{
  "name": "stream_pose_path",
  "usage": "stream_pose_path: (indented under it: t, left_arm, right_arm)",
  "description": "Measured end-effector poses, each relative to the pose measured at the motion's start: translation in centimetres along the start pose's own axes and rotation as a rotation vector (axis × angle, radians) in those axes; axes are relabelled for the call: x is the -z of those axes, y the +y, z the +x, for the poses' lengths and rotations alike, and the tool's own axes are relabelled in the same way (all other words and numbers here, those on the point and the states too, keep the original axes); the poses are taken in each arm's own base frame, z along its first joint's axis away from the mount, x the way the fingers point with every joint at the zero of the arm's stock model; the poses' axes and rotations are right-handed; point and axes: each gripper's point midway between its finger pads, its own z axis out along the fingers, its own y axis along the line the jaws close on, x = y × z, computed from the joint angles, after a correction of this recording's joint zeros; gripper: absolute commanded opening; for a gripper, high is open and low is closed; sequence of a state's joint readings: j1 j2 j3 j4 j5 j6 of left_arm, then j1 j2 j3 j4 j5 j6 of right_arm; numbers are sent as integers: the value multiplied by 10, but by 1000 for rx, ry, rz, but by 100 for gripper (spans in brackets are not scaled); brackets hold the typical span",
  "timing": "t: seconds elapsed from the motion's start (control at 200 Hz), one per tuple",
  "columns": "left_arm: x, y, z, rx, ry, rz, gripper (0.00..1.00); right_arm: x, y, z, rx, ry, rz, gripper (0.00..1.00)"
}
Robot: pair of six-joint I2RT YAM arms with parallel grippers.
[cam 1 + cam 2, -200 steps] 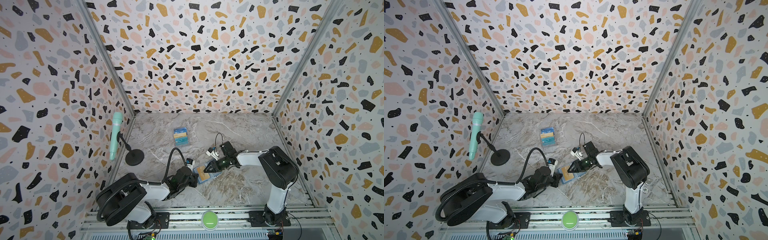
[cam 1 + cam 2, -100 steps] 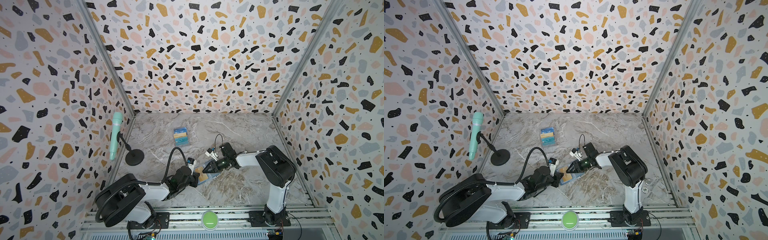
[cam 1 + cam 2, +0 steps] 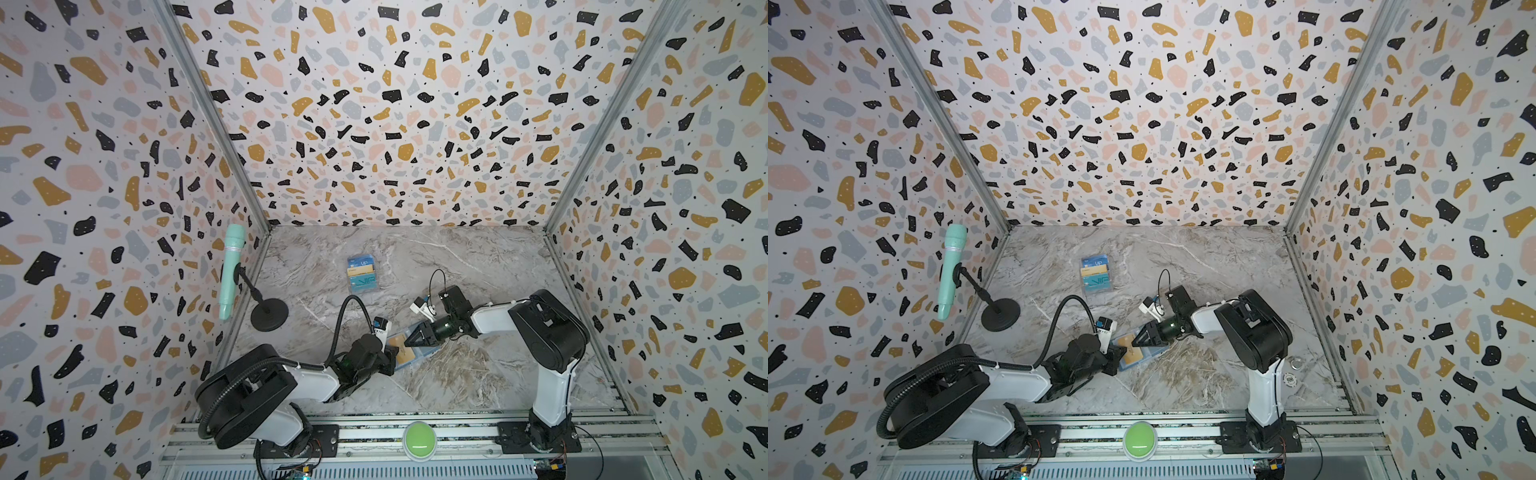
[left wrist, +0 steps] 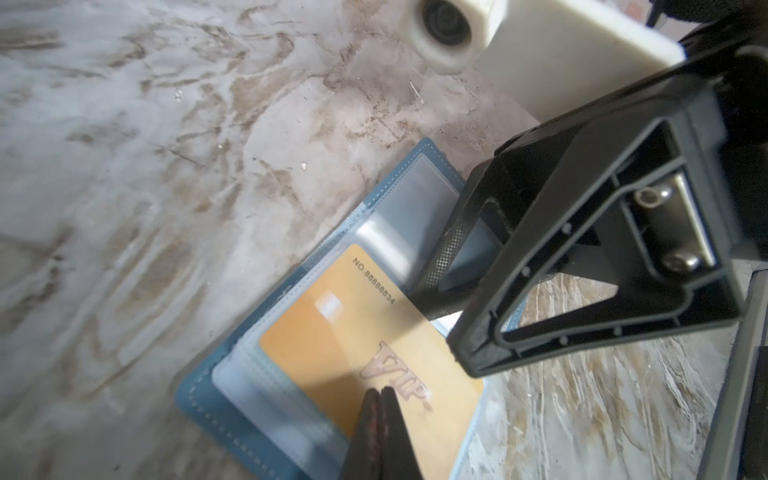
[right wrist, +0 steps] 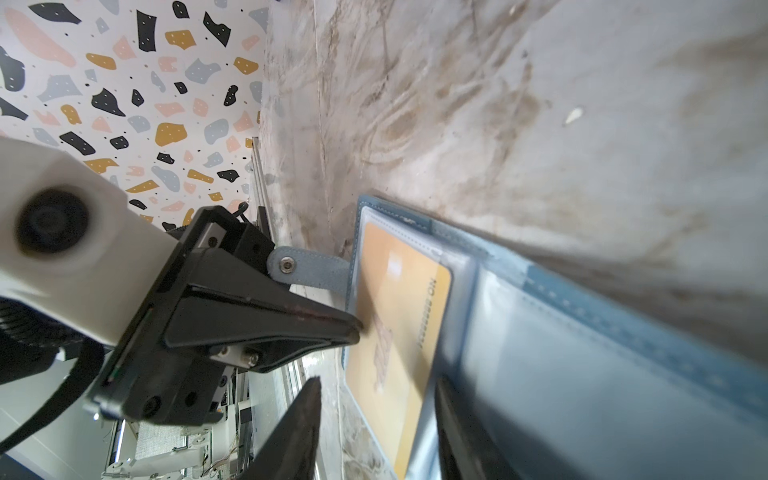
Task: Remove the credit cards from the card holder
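Note:
The slate-blue card holder (image 3: 419, 354) (image 3: 1148, 356) (image 4: 199, 395) (image 5: 623, 324) lies open on the marble table near the front middle. A golden-yellow credit card (image 4: 324, 332) (image 5: 399, 299) marked VIP sits in one of its clear pockets. My left gripper (image 4: 380, 392) (image 3: 392, 356) (image 3: 1121, 354) is shut, its tips resting on the card's face with nothing between them. My right gripper (image 5: 376, 432) (image 3: 409, 340) (image 3: 1136, 341) is open and low over the holder: one finger lies on the clear pocket beside the card, the other beyond the holder's edge. Any other cards in the holder are hidden.
A clear tiered rack (image 3: 361, 272) (image 3: 1095, 272) holding blue and gold cards stands further back. A mint microphone (image 3: 230, 270) on a black stand (image 3: 269, 313) is at the left wall. A green button (image 3: 419, 434) sits on the front rail. The holder's snap tab (image 5: 299, 266) sticks out beside my left gripper.
The left gripper's jaws have closed the last bit onto each other. The right gripper has shifted slightly to the left over the holder.

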State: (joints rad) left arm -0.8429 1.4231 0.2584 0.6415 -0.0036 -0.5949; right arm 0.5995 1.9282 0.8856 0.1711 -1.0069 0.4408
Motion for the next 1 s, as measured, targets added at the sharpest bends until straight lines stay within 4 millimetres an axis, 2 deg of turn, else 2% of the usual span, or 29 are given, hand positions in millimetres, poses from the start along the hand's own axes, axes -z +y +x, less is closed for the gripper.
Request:
stream_pose_path:
  t: [0.22,0.606,1.001]
  left_arm:
    - [9,9,10,4,6,-21,2]
    - [2,6,7,5,-20,2,1]
    - [6,8,9,5,-17,0,1]
  right_arm:
    - [1,-3,-1,0,8,24,47]
    - [0,1,0,1,28,3,47]
    - [4,7,2,-45,35,-71,41]
